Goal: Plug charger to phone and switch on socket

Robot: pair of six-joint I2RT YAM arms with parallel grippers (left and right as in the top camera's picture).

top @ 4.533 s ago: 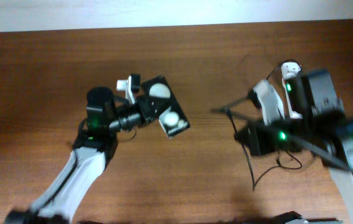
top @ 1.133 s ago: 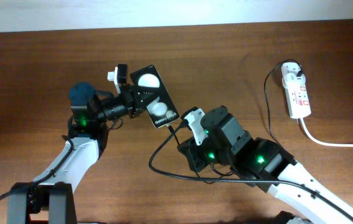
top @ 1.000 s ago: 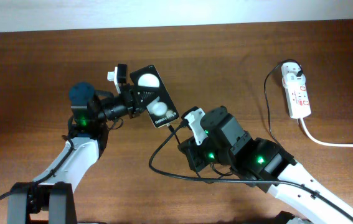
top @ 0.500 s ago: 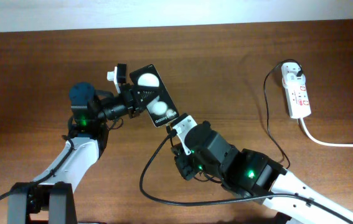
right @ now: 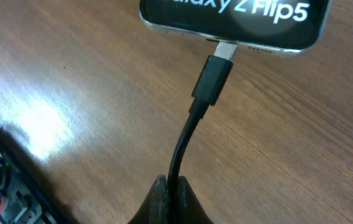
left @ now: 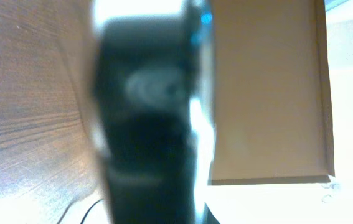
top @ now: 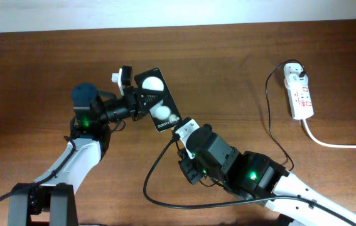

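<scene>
My left gripper (top: 141, 100) is shut on the black phone (top: 157, 103) and holds it tilted above the table. The phone fills the left wrist view (left: 145, 112) as a blurred dark slab. In the right wrist view the phone's bottom edge (right: 232, 18) shows white lettering. My right gripper (right: 172, 193) is shut on the thin black charger cable (right: 185, 143). The cable's connector tip (right: 213, 78) touches the phone's port. The cable runs across the table (top: 272, 135) to the white adapter (top: 294, 70) in the white socket strip (top: 299, 91).
The strip's thick white cord (top: 334, 143) trails off to the right edge. The charger cable loops on the wood under my right arm (top: 165, 199). A tan board (left: 263, 87) shows behind the phone in the left wrist view.
Over the last second my right gripper moved left and down with the cable to the phone's lower end. The left gripper shifted the phone slightly right.
</scene>
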